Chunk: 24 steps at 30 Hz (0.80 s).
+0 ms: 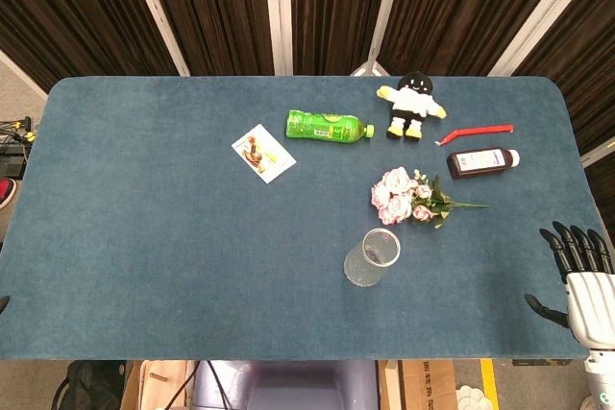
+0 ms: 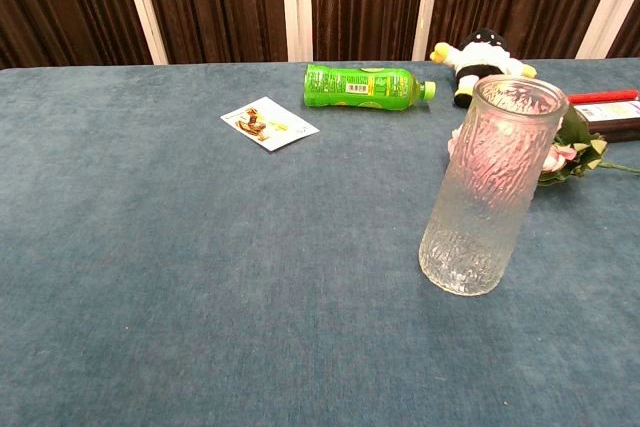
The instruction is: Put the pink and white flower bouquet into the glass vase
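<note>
Blue tabletop [image 1: 144, 237] carries an upright glass vase [image 2: 487, 187] half-hiding the bouquet [image 2: 572, 155] in chest view; right hand [image 1: 579, 280], cropped, fingers spread, holds nothing. Left hand barely seen.

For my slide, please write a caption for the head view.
Right hand open at the table edge; bouquet lies beside the upright empty glass vase.

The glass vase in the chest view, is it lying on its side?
No, the glass vase stands upright on the blue table, its open mouth facing up.
</note>
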Each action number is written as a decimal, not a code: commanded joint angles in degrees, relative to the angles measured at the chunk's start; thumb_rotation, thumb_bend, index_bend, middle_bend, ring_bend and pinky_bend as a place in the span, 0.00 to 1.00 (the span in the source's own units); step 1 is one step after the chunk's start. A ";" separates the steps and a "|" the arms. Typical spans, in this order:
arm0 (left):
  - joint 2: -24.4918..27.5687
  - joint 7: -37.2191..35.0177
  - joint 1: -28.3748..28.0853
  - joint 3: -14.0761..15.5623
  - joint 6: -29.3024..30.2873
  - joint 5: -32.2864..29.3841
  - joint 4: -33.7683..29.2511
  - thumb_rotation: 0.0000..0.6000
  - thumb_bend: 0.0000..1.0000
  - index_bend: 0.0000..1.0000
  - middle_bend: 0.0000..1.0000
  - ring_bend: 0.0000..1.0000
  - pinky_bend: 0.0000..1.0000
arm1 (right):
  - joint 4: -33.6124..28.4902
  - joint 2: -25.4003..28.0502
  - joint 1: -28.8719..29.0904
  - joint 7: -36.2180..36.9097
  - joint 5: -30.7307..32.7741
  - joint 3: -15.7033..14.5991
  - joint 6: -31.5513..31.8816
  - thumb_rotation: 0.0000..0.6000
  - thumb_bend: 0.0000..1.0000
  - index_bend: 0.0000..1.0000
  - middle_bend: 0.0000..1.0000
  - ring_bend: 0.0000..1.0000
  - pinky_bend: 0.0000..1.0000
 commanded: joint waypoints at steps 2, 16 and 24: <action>0.07 0.02 -0.03 0.14 -0.21 0.09 -0.05 1.00 0.17 0.15 0.00 0.00 0.00 | -0.05 -0.01 0.02 -0.02 -0.16 -0.13 -0.09 1.00 0.11 0.14 0.10 0.05 0.00; -0.31 -0.34 -0.12 -0.26 0.02 -0.05 0.05 1.00 0.17 0.15 0.00 0.00 0.00 | -0.12 -0.08 0.82 2.25 0.32 -0.44 -2.25 1.00 0.11 0.14 0.10 0.05 0.00; 0.20 -1.83 0.88 0.12 1.57 0.71 -0.09 1.00 0.17 0.15 0.00 0.00 0.00 | 0.49 0.04 2.76 6.04 -0.30 -1.52 -6.59 1.00 0.11 0.14 0.10 0.05 0.00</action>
